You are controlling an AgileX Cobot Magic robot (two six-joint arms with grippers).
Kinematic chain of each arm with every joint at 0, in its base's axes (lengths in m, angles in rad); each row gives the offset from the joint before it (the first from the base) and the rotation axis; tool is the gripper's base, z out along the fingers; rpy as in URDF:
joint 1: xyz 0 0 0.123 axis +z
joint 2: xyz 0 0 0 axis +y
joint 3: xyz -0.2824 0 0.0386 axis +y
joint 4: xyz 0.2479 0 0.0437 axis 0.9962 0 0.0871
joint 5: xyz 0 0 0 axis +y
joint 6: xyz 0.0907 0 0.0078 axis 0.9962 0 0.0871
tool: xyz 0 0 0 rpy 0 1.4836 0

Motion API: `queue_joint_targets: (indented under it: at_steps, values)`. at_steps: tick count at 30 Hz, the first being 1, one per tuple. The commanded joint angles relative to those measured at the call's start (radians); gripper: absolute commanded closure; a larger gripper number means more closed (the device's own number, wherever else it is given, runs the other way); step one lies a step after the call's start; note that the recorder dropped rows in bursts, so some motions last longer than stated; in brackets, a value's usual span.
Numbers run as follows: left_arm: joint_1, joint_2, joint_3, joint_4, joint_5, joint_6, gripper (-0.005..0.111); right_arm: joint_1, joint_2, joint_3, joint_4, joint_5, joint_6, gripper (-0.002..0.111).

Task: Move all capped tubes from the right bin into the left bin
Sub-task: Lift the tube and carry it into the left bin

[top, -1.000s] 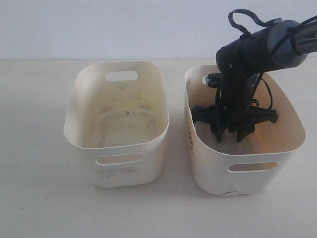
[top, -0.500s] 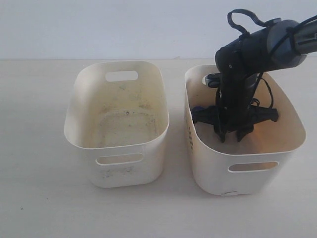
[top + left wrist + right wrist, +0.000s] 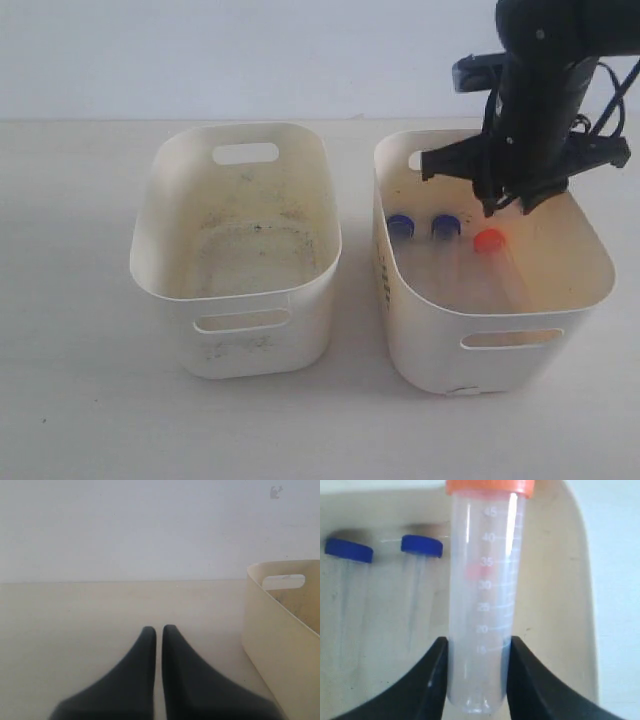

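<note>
Two blue-capped tubes [image 3: 400, 224] in right bin [image 3: 440, 345]

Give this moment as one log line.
right gripper: shut on orange-capped tube | over right bin | left gripper: shut

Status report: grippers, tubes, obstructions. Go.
Left gripper shut, empty. Right gripper shut on orange-capped tube, over right bin. Two blue-capped tubes lying in it. Path to left bin looks clear.
</note>
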Motion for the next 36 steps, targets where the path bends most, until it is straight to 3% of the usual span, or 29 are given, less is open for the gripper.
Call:
queue_joint_targets:
  at_steps: [1,9,24,30,36]
  values:
    - [-0.007,0.004,-0.002,-0.003,-0.007,-0.004,0.103,-0.009,-0.095,0.003,-0.011,-0.036,-0.013,0.108]
    - [-0.007,0.004,-0.002,-0.003,-0.007,-0.004,0.103,0.002,-0.173,0.003,0.101,-0.107,-0.095,0.108]
    - [-0.007,0.004,-0.002,-0.003,-0.007,-0.004,0.103,0.339,-0.153,0.003,0.193,-0.468,-0.094,0.108]
    - [-0.007,0.004,-0.002,-0.003,-0.007,-0.004,0.103,0.405,-0.063,0.003,0.196,-0.539,-0.094,0.108]
    - [-0.007,0.004,-0.002,-0.003,-0.007,-0.004,0.103,0.409,0.020,0.003,0.219,-0.532,-0.094,0.105]
